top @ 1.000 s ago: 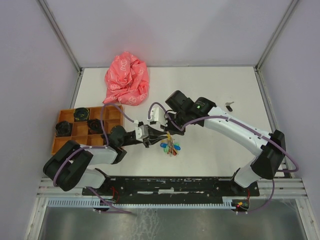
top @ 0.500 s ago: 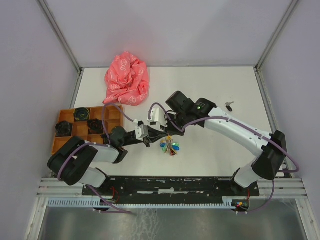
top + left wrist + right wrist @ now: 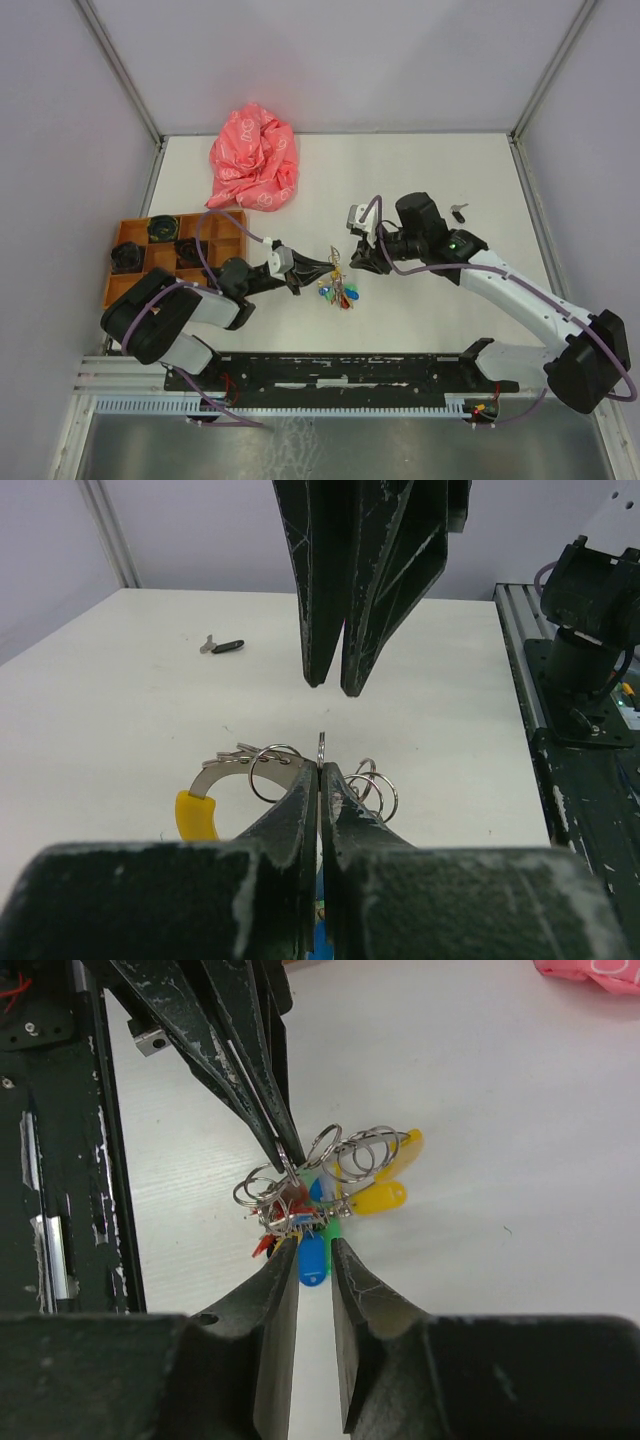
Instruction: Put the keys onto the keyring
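1. Grip: my left fingers (image 3: 320, 770) are closed on a ring (image 3: 321, 746), pinching it edge-on. The bunch (image 3: 340, 291) of rings and coloured tags is gathered just below it.
2. My right fingers (image 3: 315, 1245) are slightly parted and grip nothing. Their tips sit just beside the bunch on its right, facing the left tips.
3. The black key (image 3: 458, 211) lies flat on the tabletop (image 3: 420, 170), well apart from the bunch and toward the far right side. It is beyond my right wrist and much nearer the right arm than the left.
4. Its long axis runs roughly front to back across the tabletop. In the left wrist view, the black head is at one end and the bare metal at the other. It is too small to read more.
5. I judge the fetch belongs to the right arm, since the left is busy holding the ring. The right would turn away from the ring, back and to the right, and close across the key's short side.
6. A red piece (image 3: 262, 1247) shows in the bunch. I cannot tell whether it is the red key.
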`<control>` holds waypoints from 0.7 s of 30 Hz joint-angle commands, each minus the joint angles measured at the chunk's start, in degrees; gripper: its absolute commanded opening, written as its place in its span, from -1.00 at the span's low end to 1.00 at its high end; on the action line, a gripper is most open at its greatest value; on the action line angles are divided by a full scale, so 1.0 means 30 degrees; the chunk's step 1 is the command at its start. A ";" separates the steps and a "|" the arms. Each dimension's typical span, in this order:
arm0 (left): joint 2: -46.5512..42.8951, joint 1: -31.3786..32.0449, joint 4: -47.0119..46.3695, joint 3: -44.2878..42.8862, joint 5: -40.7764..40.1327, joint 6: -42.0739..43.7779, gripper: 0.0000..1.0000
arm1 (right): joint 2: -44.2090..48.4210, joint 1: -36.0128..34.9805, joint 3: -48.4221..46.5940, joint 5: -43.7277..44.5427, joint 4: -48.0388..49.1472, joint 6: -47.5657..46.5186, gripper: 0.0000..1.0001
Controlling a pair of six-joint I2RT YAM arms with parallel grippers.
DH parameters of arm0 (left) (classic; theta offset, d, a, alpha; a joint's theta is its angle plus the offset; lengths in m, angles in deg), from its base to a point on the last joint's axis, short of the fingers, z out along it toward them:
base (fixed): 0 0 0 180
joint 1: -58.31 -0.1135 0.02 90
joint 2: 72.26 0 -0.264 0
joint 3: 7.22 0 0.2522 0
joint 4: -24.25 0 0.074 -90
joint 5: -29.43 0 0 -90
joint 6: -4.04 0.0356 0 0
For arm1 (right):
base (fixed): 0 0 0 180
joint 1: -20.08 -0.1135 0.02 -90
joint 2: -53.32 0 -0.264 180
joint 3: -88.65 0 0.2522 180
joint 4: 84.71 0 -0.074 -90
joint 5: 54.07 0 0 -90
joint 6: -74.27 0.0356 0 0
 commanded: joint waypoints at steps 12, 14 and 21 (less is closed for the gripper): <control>-0.0611 0.0044 -0.4424 -0.0044 -0.0729 -0.1070 -0.95 | -0.0045 0.0469 0.3129 -0.3796 0.8224 0.2758 -0.46; -0.0653 0.0044 -0.4423 -0.0100 -0.0693 -0.1184 -0.95 | -0.0157 0.0457 0.3236 -0.3907 0.8432 0.2791 -0.46; -0.0835 0.0065 -0.4432 -0.0198 -0.0536 -0.1248 -0.95 | -0.0586 0.0482 0.3370 -0.3677 0.8636 0.2797 -0.50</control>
